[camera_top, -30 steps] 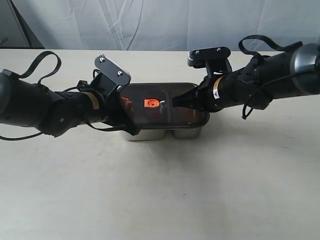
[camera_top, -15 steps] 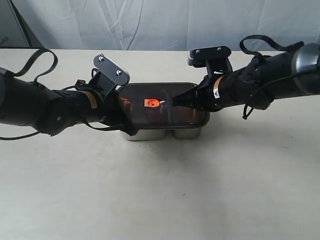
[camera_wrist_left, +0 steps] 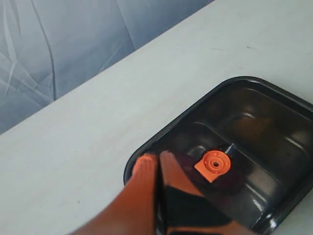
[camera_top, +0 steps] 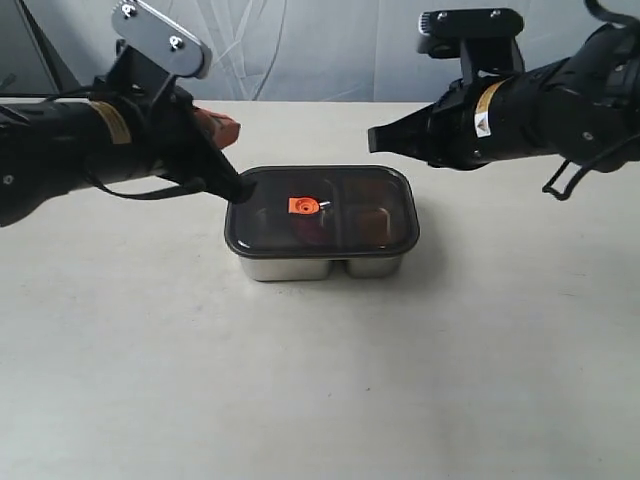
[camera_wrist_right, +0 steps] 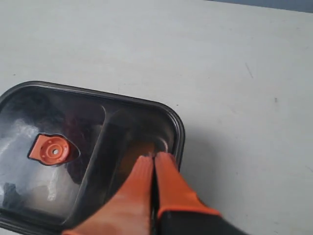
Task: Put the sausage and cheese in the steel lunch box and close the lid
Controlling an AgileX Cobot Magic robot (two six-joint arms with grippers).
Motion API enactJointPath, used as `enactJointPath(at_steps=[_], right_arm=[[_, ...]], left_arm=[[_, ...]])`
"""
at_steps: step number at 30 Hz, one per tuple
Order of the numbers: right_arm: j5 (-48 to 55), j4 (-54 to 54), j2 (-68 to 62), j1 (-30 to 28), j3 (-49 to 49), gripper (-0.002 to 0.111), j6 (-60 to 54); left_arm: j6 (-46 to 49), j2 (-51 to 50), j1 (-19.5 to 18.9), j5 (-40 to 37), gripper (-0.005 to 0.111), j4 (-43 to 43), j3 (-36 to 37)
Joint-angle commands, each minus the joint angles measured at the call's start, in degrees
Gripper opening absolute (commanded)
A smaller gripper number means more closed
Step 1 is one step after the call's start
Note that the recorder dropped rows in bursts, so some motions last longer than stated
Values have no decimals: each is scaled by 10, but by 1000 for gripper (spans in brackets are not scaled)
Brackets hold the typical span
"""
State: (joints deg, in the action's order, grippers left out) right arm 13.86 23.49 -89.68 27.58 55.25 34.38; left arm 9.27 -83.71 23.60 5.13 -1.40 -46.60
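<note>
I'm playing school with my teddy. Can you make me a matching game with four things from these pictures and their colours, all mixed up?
Things:
1. lid
2. tab
3. lunch box
4. table

Colours:
a. orange
b. shiny silver
c. smoky dark, see-through
d. pale cream

Pairs: 1-c, 2-a, 3-b, 4-d
</note>
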Motion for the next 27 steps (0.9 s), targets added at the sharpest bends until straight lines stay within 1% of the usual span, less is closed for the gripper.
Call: enactJointPath(at_steps=[1, 2, 6, 11, 14, 17, 20, 23, 27], right_arm=[[23, 0, 58, -1, -28, -1, 2], [16, 0, 74, -1, -44, -1, 3], [4, 0, 140, -1, -117, -1, 14], [4, -1, 217, -1, -206, -1, 34], [4, -14, 248, -1, -250, -1, 34], [3, -14, 259, -1, -282, -1, 34], [8, -47, 259, -1, -305, -1, 34], [10, -52, 259, -1, -310, -1, 34], [3, -52, 259, -1, -310, -1, 34]], left_arm=[[-3, 85, -1, -84, 0, 21, 6], [-3, 115, -1, -96, 0, 22, 14], [-3, 229, 14, -99, 0, 39, 64], [-3, 383, 41, -150, 0, 106, 132], [-3, 462, 45, -183, 0, 127, 175], [-3, 531, 45, -197, 0, 136, 217], [-3, 586, 45, -197, 0, 154, 247], [-3, 618, 45, -202, 0, 186, 256], [-3, 637, 45, -197, 0, 173, 256]])
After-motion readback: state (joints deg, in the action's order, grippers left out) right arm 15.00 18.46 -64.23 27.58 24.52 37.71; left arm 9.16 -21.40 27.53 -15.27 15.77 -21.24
